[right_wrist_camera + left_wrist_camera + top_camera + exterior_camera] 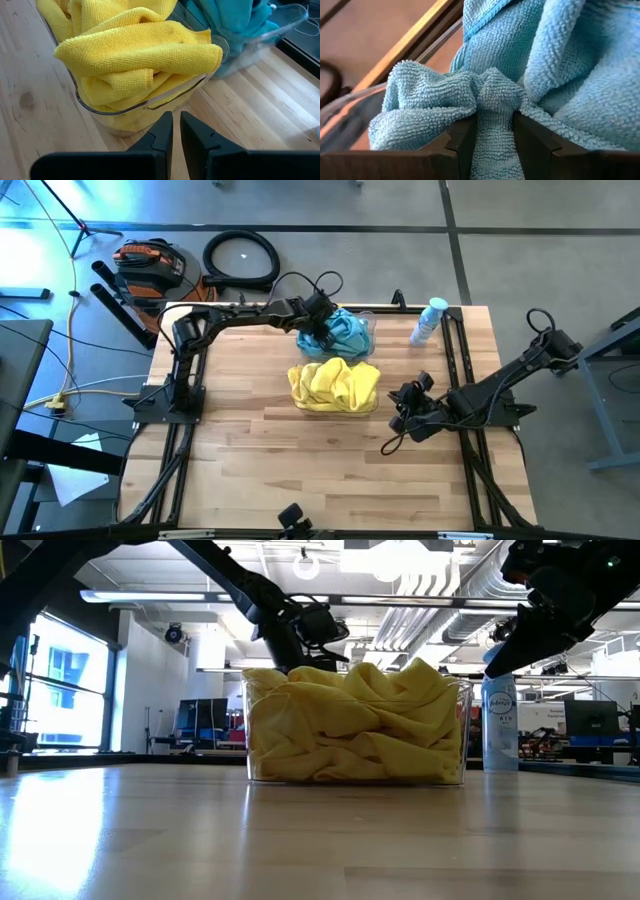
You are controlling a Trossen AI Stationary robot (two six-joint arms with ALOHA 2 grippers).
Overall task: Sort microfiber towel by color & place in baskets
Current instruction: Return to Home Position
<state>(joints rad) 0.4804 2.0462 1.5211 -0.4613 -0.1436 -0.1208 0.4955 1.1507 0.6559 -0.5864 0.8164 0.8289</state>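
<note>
Several yellow towels [335, 383] are heaped in the near clear basket [125, 111], seen head-on in the low view [355, 720]. Teal-blue towels [345, 332] fill the far basket [295, 15] behind it. My left gripper [318, 318] reaches over the far basket from the table's left and is part open around a teal towel [495, 115]. My right gripper [400, 402] hangs just right of the yellow basket, above the table. Its fingers [176, 125] are slightly open and touch nothing. My left gripper has a bunched fold of a teal towel [494, 95] between its two fingers [462, 135]. The cloth runs up between them in several layers. The rest of the towel lies slack on the teal heap in the far basket.
A light-blue spray can with a blue cap [428, 320] stands near the table's far right corner, right of the teal basket. Bare wooden tabletop [330, 470] lies in front of the yellow basket. Black frame rails run along both sides of the table.
</note>
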